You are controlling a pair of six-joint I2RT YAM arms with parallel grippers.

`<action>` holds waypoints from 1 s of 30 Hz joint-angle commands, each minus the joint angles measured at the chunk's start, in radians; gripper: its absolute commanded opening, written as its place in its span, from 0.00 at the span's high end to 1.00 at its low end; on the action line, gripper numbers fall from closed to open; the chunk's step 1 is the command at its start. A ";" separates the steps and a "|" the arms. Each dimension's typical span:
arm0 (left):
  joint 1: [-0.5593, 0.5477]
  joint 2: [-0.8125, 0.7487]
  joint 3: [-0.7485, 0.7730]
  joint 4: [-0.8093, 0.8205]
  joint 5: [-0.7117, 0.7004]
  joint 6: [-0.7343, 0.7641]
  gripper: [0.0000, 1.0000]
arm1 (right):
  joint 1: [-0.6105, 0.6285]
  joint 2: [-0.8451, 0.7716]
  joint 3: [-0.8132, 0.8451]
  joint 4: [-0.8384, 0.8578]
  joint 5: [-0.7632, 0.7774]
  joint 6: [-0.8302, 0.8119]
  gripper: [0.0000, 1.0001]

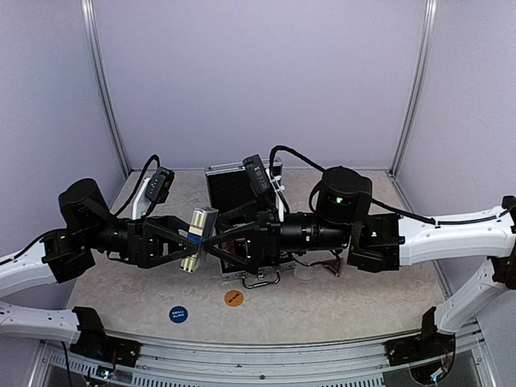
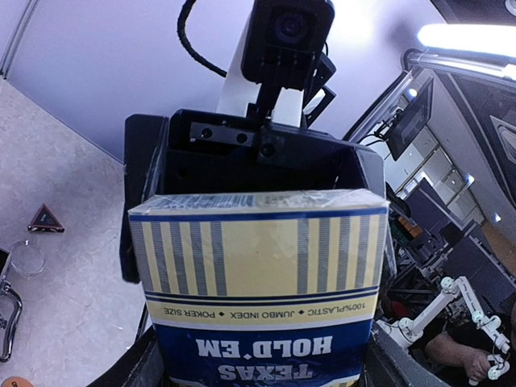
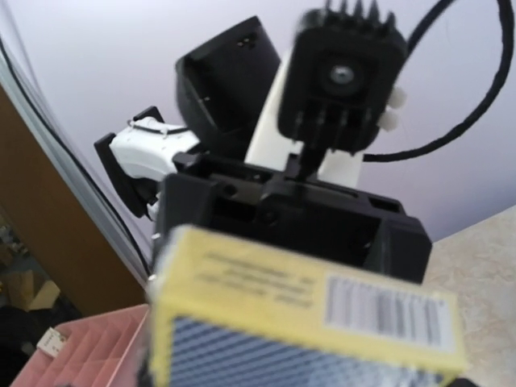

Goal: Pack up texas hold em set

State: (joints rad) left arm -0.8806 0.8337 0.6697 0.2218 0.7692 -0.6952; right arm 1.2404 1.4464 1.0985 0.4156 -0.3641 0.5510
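A card deck [image 1: 197, 239], a blue and yellow box printed "TEXAS HOLD'EM", hangs in the air over the table's left middle. My left gripper [image 1: 190, 240] is shut on it; in the left wrist view the deck [image 2: 258, 274] fills the space between my fingers [image 2: 147, 364]. My right gripper [image 1: 211, 240] faces it from the other side, open, its fingers reaching to the deck [image 3: 306, 322]. The silver briefcase [image 1: 213, 171] lies open behind, mostly hidden by my right arm. A blue disc [image 1: 178, 314] and an orange disc [image 1: 234, 297] lie near the front.
The case's metal handle [image 1: 262, 280] pokes out under my right arm, with a clear disc [image 1: 305, 272] beside it. A dark triangle [image 2: 45, 218] lies on the table further right. Purple walls close in the back and sides.
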 commanded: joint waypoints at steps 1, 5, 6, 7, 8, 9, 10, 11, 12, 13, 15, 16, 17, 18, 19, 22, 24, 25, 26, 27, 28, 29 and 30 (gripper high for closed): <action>-0.013 -0.003 -0.002 0.065 -0.022 0.008 0.41 | -0.006 0.034 0.043 0.092 0.000 0.068 0.00; -0.013 -0.005 -0.007 0.063 -0.044 0.013 0.41 | -0.004 0.044 0.068 0.074 0.023 0.061 0.01; -0.013 -0.005 -0.008 0.063 -0.046 0.013 0.41 | -0.004 0.051 0.077 0.062 0.029 0.055 0.02; -0.014 -0.003 -0.010 0.063 -0.049 0.011 0.41 | -0.004 0.054 0.084 0.051 0.036 0.053 0.02; -0.014 -0.001 -0.011 0.061 -0.051 0.012 0.41 | -0.004 0.059 0.087 0.047 0.035 0.053 0.04; -0.014 0.003 -0.013 0.062 -0.052 0.013 0.41 | -0.003 0.063 0.087 0.051 0.034 0.053 0.06; -0.014 0.004 -0.015 0.062 -0.052 0.013 0.41 | -0.004 0.066 0.087 0.056 0.029 0.057 0.07; -0.014 0.005 -0.016 0.062 -0.054 0.014 0.41 | -0.004 0.071 0.088 0.061 0.025 0.060 0.10; -0.015 0.006 -0.016 0.062 -0.055 0.015 0.41 | -0.004 0.075 0.092 0.063 0.021 0.061 0.11; -0.015 0.005 -0.016 0.062 -0.056 0.016 0.41 | -0.004 0.078 0.096 0.063 0.017 0.063 0.12; -0.015 0.004 -0.016 0.062 -0.061 0.017 0.41 | -0.005 0.081 0.095 0.069 0.017 0.066 0.15; -0.015 0.004 -0.016 0.062 -0.061 0.019 0.41 | -0.004 0.082 0.094 0.073 0.016 0.068 0.16; -0.014 0.004 -0.016 0.062 -0.062 0.019 0.41 | -0.004 0.083 0.094 0.075 0.018 0.070 0.16; -0.015 0.004 -0.016 0.062 -0.061 0.020 0.41 | -0.004 0.084 0.092 0.077 0.018 0.070 0.18; -0.015 0.002 -0.017 0.061 -0.063 0.020 0.41 | -0.004 0.086 0.091 0.082 0.020 0.073 0.20; -0.015 0.000 -0.022 0.061 -0.068 0.020 0.41 | -0.003 0.088 0.082 0.101 0.023 0.083 0.26; -0.015 -0.003 -0.026 0.060 -0.071 0.020 0.40 | -0.004 0.088 0.078 0.111 0.024 0.087 0.33; -0.015 -0.005 -0.029 0.060 -0.075 0.019 0.39 | -0.003 0.087 0.077 0.113 0.024 0.087 0.35; -0.015 -0.006 -0.032 0.058 -0.078 0.019 0.37 | -0.004 0.085 0.079 0.114 0.025 0.086 0.38; -0.015 -0.009 -0.035 0.057 -0.080 0.019 0.35 | -0.004 0.083 0.079 0.111 0.025 0.083 0.41; -0.015 -0.011 -0.037 0.056 -0.084 0.019 0.33 | -0.005 0.078 0.080 0.105 0.027 0.078 0.42; -0.015 -0.014 -0.040 0.054 -0.088 0.018 0.29 | -0.004 0.073 0.081 0.095 0.031 0.070 0.42; -0.015 -0.020 -0.042 0.050 -0.094 0.017 0.25 | -0.005 0.068 0.083 0.078 0.039 0.061 0.42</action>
State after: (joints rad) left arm -0.8902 0.8341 0.6498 0.2588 0.7120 -0.6762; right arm 1.2385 1.5288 1.1660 0.4667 -0.3355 0.6418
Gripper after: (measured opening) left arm 0.695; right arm 0.689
